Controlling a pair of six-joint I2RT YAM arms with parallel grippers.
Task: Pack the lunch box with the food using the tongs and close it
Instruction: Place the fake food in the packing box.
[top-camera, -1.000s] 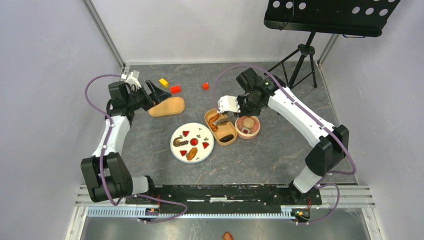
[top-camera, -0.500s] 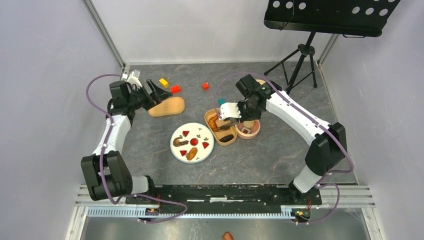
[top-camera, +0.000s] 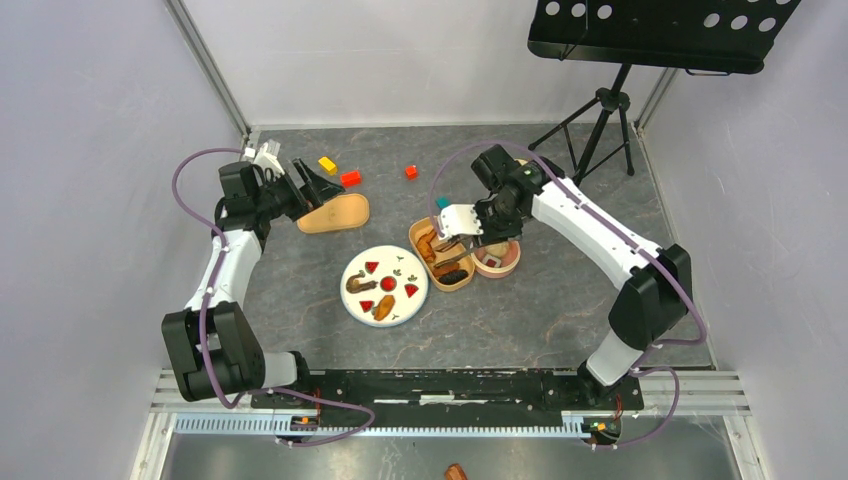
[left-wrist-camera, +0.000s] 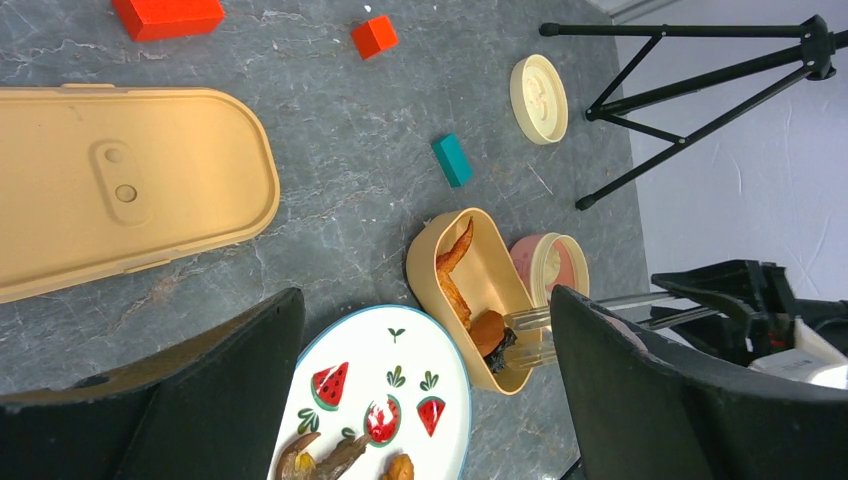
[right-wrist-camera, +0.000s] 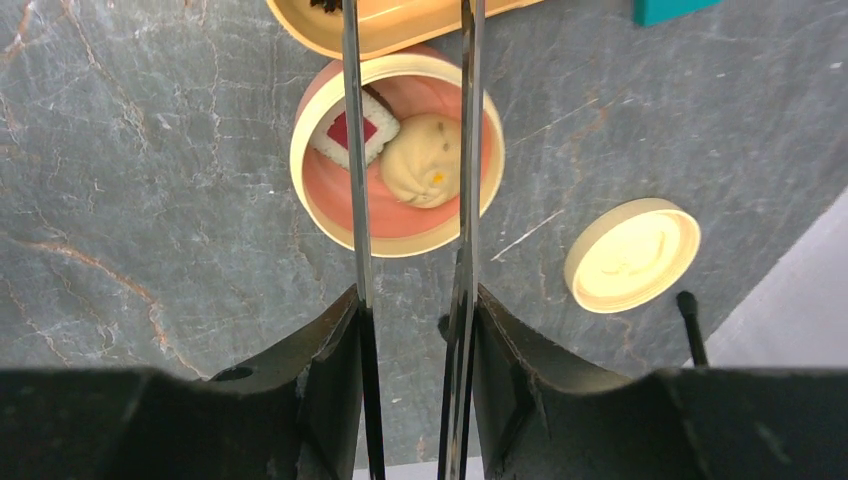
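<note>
My right gripper (top-camera: 460, 220) (right-wrist-camera: 415, 300) is opening around the tongs (right-wrist-camera: 355, 200), one thin arm against each finger. The arms stand apart and run over the round pink container (right-wrist-camera: 330, 215), which holds a pale rice ball (right-wrist-camera: 425, 160) and a red-centred piece (right-wrist-camera: 352, 135). The tong tips (left-wrist-camera: 530, 335) sit inside the tan oblong lunch box (top-camera: 443, 255) (left-wrist-camera: 500, 290), beside a fried chunk (left-wrist-camera: 487, 327), a dark piece (left-wrist-camera: 500, 345) and an orange strip (left-wrist-camera: 452, 270). My left gripper (top-camera: 310, 185) (left-wrist-camera: 425, 300) is open and holds nothing, by the tan lid (top-camera: 334, 213) (left-wrist-camera: 120, 185).
The white plate (top-camera: 397, 268) carries a brown piece (top-camera: 360, 284), a fried chunk (top-camera: 384, 308) and red wedges. A small round lid (right-wrist-camera: 630, 255) lies behind the containers. Red (top-camera: 350, 178), yellow (top-camera: 327, 164) and teal (left-wrist-camera: 452, 160) cubes are scattered at the back. A black tripod (top-camera: 600, 120) stands back right.
My right arm has lowered the tongs a little over the lunch box, and is still moving. The left arm has not moved.
</note>
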